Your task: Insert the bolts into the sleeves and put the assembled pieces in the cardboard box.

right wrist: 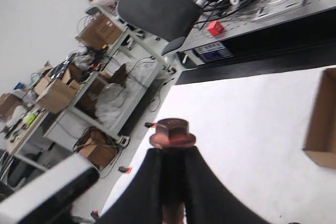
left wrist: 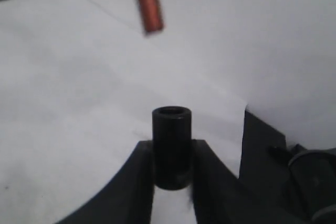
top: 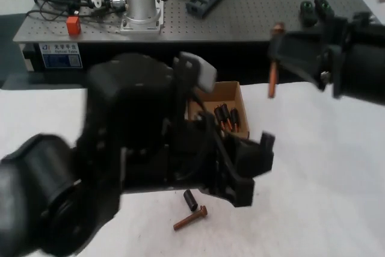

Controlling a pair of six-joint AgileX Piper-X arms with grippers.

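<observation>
I'm clamping the left gripper point(left wrist: 171, 167) low on the sleeve point(left wrist: 171, 129) — probably stiff, slick; the right gripper point(right wrist: 172, 174) is pinching the rigid bolt point(right wrist: 172, 134) under its head.

Bench under white sheeting point(top: 337, 167). Behind it I see a perforated metal table point(top: 252, 4) carrying cables point(top: 54, 1) and an orange block point(top: 73, 24). Off to the side: grey chair point(right wrist: 157, 6), row of desks point(right wrist: 123, 48) with brown cartons point(right wrist: 100, 31), white wall point(right wrist: 37, 9).

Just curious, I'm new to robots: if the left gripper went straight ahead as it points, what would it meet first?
Probably the bolt hanging from the right gripper, just off its line; depth is unclear.
</observation>
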